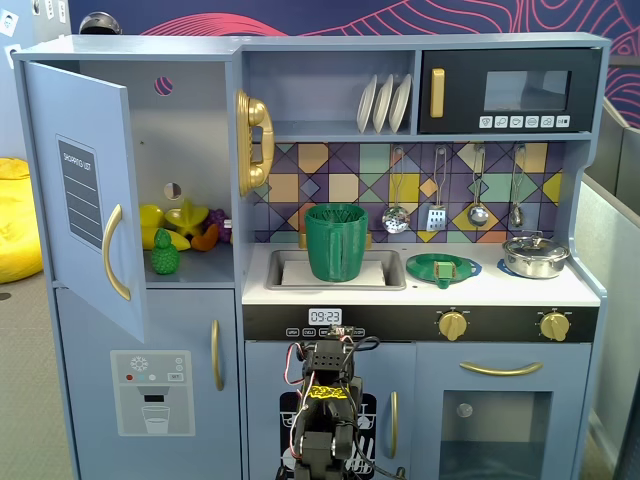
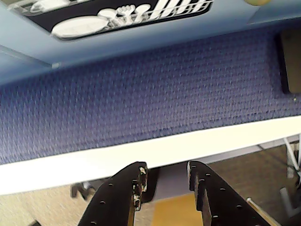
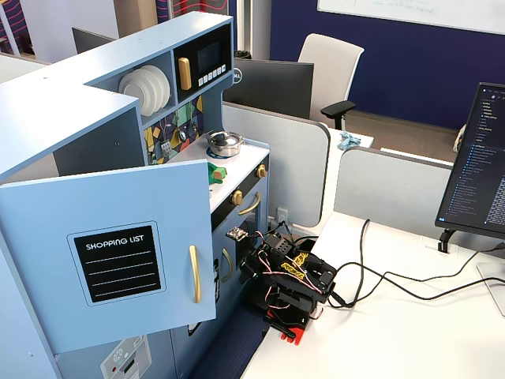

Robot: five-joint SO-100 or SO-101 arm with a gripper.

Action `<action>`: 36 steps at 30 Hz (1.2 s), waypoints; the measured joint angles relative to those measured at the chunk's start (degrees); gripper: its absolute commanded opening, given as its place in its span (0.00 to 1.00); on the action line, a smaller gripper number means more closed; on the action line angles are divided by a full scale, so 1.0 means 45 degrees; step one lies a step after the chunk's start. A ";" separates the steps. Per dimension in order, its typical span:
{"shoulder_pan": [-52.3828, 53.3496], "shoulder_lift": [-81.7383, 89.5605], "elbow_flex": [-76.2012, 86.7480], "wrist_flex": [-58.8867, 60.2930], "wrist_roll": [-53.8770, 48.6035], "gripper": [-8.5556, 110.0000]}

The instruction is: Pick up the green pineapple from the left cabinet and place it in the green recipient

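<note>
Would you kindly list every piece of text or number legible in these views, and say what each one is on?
"SHOPPING LIST": black sticker on the left cabinet door; in a fixed view it is sideways and tiny.
"09:23": clock display on the black stove panel.
Microwave buttons, panel buttons under the clock and monitor text: too small to read.

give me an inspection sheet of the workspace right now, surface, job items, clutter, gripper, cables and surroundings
Surface: white table, mostly bare.
Job's things: green pineapple upright in the open left cabinet; green cup standing in the sink.
Clutter: yellow star fruit, green plate, metal pot.
Gripper: gripper open, empty, folded low.
Cables: black cables across the table.
Surroundings: office chair, monitor.
</note>
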 measured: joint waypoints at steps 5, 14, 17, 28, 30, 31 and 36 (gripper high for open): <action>-0.1895 -0.1035 -0.0215 -0.1426 0.0449 0.07; -0.7793 -0.5039 -0.4609 -0.8086 -0.0781 0.07; -0.9160 -0.5957 -0.5859 -1.0352 -0.1621 0.07; -1.0723 -0.8164 -0.7168 -1.5781 -0.1816 0.35; -1.0742 -0.8574 -0.7168 -1.6699 -0.1641 0.36; -1.0723 -0.8770 -0.7168 -1.7090 -0.1602 0.37; -1.0645 -0.9746 -0.7188 -1.8457 -0.1191 0.36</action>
